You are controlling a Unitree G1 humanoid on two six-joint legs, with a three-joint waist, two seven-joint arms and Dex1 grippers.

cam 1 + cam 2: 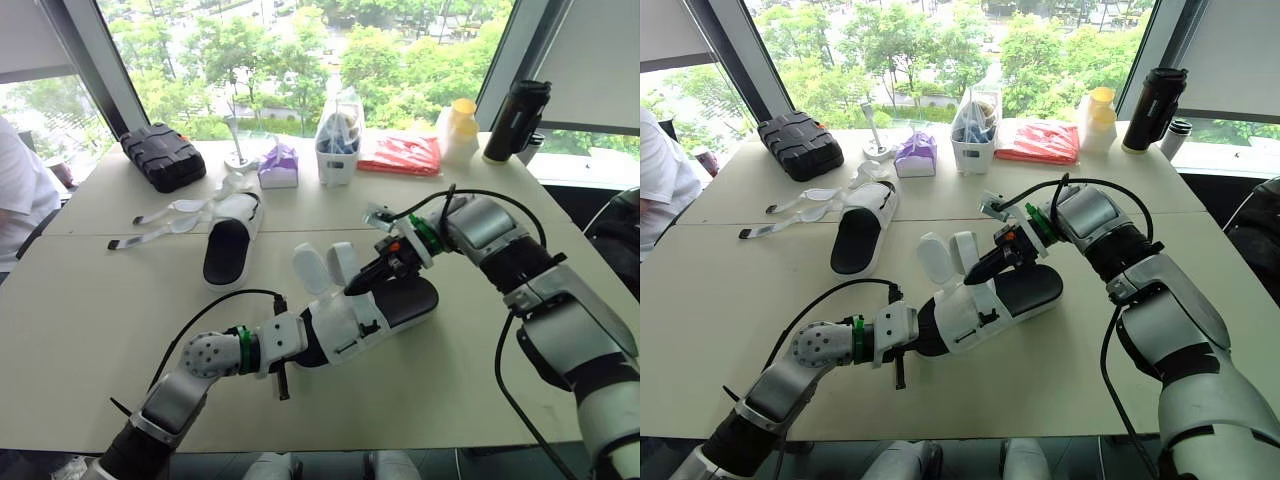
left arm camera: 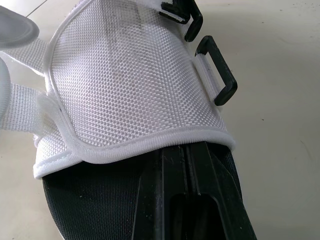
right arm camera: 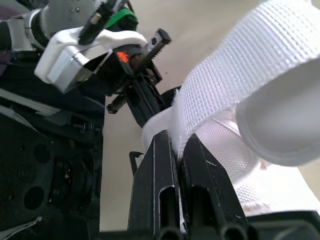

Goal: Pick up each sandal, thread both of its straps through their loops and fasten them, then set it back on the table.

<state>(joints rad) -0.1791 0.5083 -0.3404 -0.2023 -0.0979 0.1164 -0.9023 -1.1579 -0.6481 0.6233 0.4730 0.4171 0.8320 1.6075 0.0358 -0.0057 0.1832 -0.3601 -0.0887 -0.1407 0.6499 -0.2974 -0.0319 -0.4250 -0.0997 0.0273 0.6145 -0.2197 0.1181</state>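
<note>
The near sandal [image 1: 385, 305], white mesh upper on a black sole, lies mid-table. My left gripper [image 1: 322, 342] reaches into its open end; its fingers [image 2: 190, 200] lie pressed together on the footbed, their tips hidden under the mesh upper [image 2: 130, 85]. Two black loops [image 2: 217, 75] sit on the upper's side. My right gripper [image 1: 362, 283] is shut on one white strap [image 3: 220, 85] just above the upper. Both straps [image 1: 325, 266] stand up loose. The second sandal [image 1: 232, 235] lies farther back on the left, its straps [image 1: 150, 235] spread out undone.
Along the far edge stand a black case [image 1: 162, 156], a purple tissue pack [image 1: 279, 165], a white container [image 1: 338, 140], a red packet [image 1: 402, 155], a yellow-capped bottle [image 1: 458, 130] and a black flask [image 1: 516, 120]. A person [image 1: 15, 190] sits at the left.
</note>
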